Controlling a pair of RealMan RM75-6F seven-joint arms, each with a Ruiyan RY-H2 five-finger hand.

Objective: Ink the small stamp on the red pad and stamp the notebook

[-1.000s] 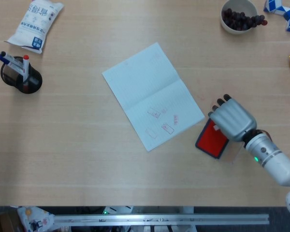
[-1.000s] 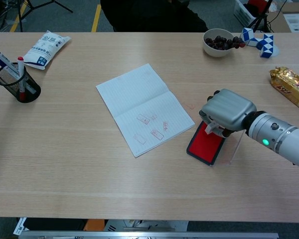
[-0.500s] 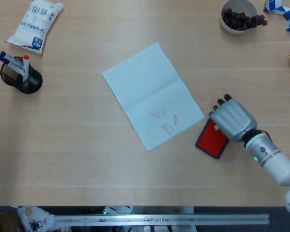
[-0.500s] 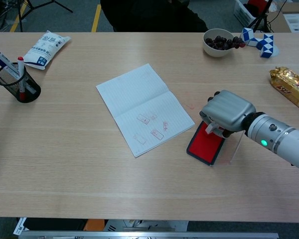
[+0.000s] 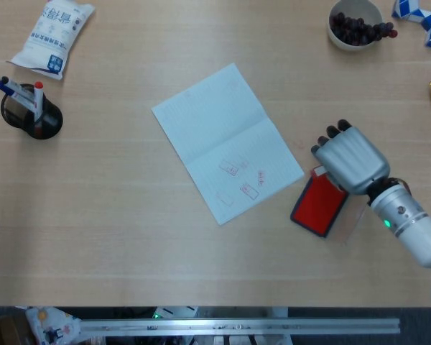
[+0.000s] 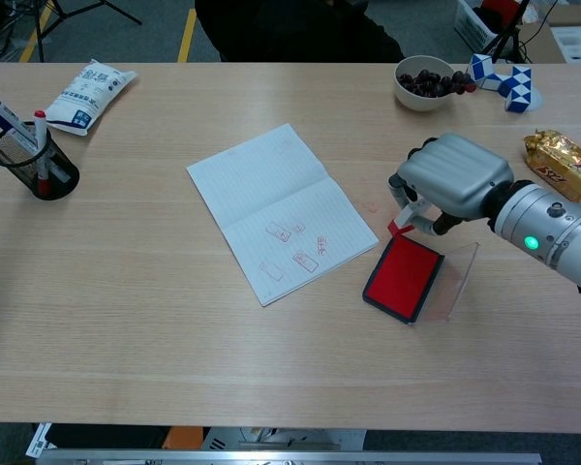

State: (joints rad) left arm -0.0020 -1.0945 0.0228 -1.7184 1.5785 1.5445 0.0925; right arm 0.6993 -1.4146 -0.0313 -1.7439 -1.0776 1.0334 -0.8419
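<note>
**Small stamp held above the red pad**

Small stamp [image 6: 404, 219] is pinched in the right robot hand [image 6: 452, 182], fingers curled round it, just over the far edge of the red pad [image 6: 403, 276]. That robot hand is knuckles-up, its forearm running off toward the right. The pad sits just right of the open notebook [image 6: 279, 207] on the worktop [image 6: 155, 320]. No left robot hand shows.

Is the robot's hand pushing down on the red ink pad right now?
No, in the chest view the right hand is lifted above the red pad, whose whole red face shows uncovered on the table.
</note>
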